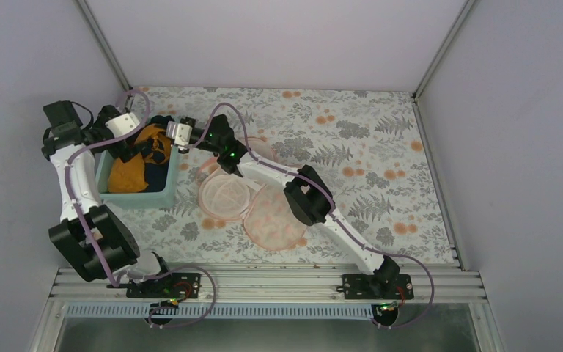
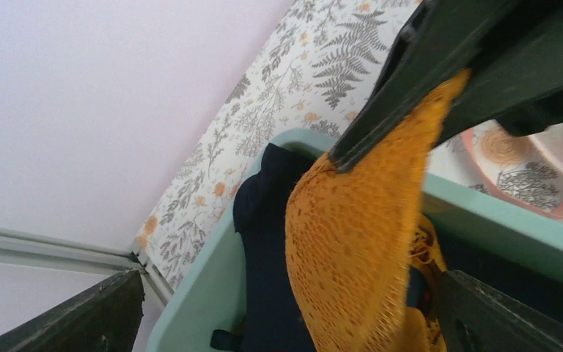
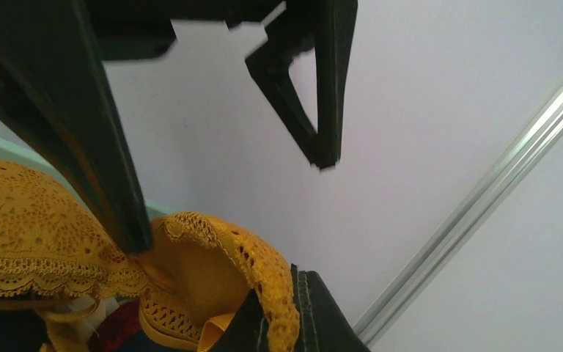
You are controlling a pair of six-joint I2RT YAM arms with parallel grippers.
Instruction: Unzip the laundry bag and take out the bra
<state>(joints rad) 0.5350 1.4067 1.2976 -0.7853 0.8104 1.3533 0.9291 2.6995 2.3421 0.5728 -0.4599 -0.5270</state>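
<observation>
Starting on the left: the left gripper (image 1: 141, 143) is hovering over the teal bin (image 1: 135, 198) with its fingers (image 2: 81, 319) spread wide. It isn't gripping anything. The bra (image 1: 124, 172) is lying mostly inside that bin, draped over some navy clothes (image 2: 264, 242), with one lacy cup hanging up between those spread fingers.

Next over, the right gripper (image 1: 167, 136) is reaching across to the bin's right rim. Its claw is pinched tight on the lace edge of the bra, and that's what is holding the cup up in the air.

Moving right again, the laundry bag (image 1: 275, 220) is lying flat on the table (image 1: 381, 161), partly under the right arm. It's looking fully unzipped and flopped open, with the pale lining facing up on one half and nothing visible inside.

So I'm reading this as nearly done: zip open, bra out of the bag and over the bin. What's next, I'm guessing, is the left gripper closing on the bra to take it over as the right claw lets go.

The surface is covered in a grey fern print with orange flowers, and it's looking flat and uncluttered to the right of the bag. Plain pale walls (image 1: 264, 37) are boxing it in on three sides, and an aluminium rail (image 1: 264, 282) is running along the near edge.
</observation>
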